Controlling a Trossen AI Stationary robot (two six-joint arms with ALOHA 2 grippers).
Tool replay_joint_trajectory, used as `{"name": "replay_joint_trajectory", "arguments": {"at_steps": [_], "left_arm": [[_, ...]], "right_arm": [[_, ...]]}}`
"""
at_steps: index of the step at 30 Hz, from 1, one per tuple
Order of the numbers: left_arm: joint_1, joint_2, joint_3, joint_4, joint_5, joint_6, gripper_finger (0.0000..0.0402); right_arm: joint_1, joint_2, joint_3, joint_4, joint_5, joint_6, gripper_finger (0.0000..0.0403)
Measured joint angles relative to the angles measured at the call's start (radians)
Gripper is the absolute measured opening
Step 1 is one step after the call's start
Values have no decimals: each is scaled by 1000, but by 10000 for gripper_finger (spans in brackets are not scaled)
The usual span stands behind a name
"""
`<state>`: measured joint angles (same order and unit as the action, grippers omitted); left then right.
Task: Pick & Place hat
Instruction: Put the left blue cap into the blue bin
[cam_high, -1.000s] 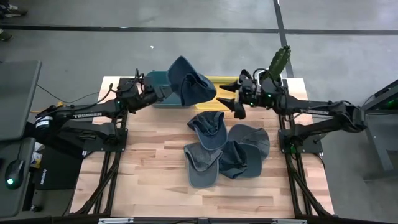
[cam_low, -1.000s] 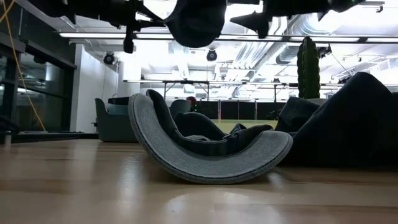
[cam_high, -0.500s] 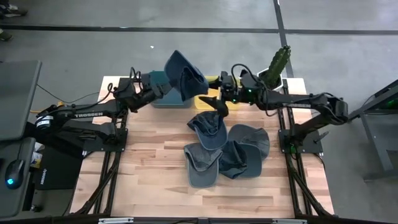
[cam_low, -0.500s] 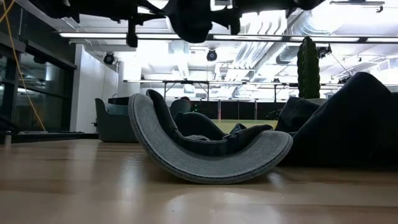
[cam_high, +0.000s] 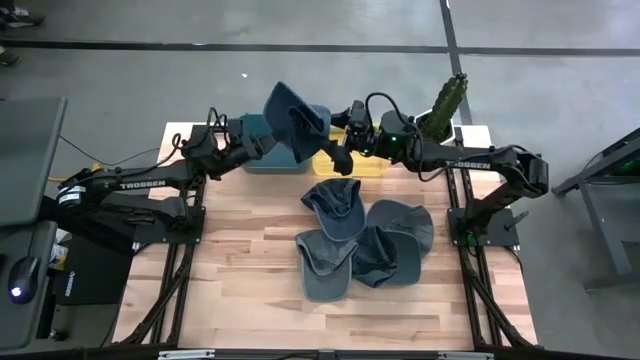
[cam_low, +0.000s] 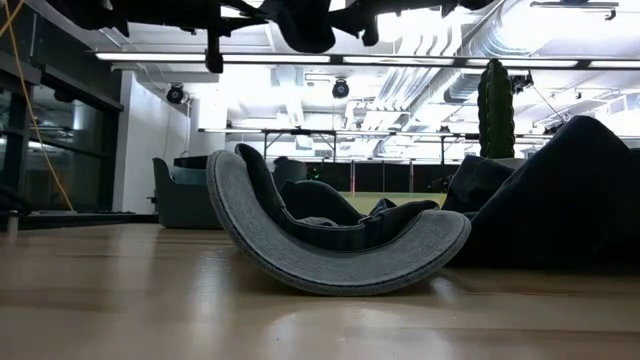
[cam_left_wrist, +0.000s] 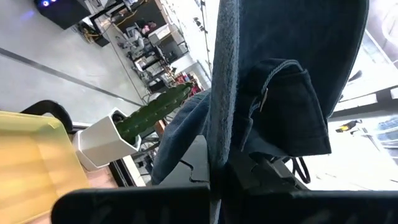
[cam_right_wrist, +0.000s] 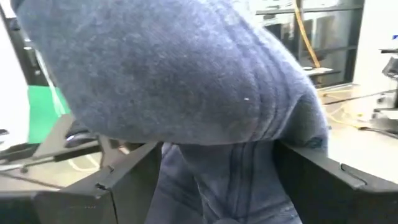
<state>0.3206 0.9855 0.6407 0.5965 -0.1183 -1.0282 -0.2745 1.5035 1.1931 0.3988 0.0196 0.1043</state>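
A blue denim cap (cam_high: 291, 118) hangs in the air over the table's far edge, above a teal bin (cam_high: 253, 152); its underside shows at the top of the low view (cam_low: 305, 18). My left gripper (cam_high: 264, 146) is shut on it from the table's left. My right gripper (cam_high: 338, 140) is open and reaches in from the right. In the right wrist view its fingers (cam_right_wrist: 127, 186) stand on either side of the cap's cloth (cam_right_wrist: 217, 177); whether they touch it, I cannot tell. Several more caps (cam_high: 362, 238) lie piled mid-table. My left gripper (cam_left_wrist: 217, 183) pinches the cap's brim (cam_left_wrist: 219, 106) between its two fingers, the brim showing edge-on and running away from them. The fingers come roughly level from the table's left. The cap is lifted clear, its crown (cam_left_wrist: 292, 56) standing beyond the fingers.
A yellow tray (cam_high: 347, 162) lies beside the teal bin at the far edge. A cactus in a white pot (cam_high: 446, 100) stands at the far right corner. One cap of the pile rocks upside down on its brim (cam_low: 330, 245). Bare wood lies toward the near edge (cam_high: 270, 300).
My right gripper has travelled toward the table's left along the far edge, closing on the held cap until its fingers flank it. My left gripper has raised the cap a little.
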Motion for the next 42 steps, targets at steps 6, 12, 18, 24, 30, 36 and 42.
{"name": "replay_joint_trajectory", "arguments": {"at_steps": [6,12,18,24,30,36,42], "left_arm": [[0,0,0,1,0,1,0],[0,0,0,1,-23,13,0],[0,0,0,8,-45,30,0],[0,8,0,14,-70,37,0],[0,8,0,51,-76,55,0],[0,19,0,48,-86,59,0],[0,19,0,52,-84,59,0]], "right_arm": [[0,-19,0,-48,90,2,307],[-1,-79,-1,-203,175,-24,307],[-8,-186,-1,-346,244,-37,307],[-6,-259,-1,-487,219,9,307],[-3,-234,-1,-484,151,52,307],[14,-187,-1,-399,115,53,307],[20,-153,-1,-367,166,21,307]]}}
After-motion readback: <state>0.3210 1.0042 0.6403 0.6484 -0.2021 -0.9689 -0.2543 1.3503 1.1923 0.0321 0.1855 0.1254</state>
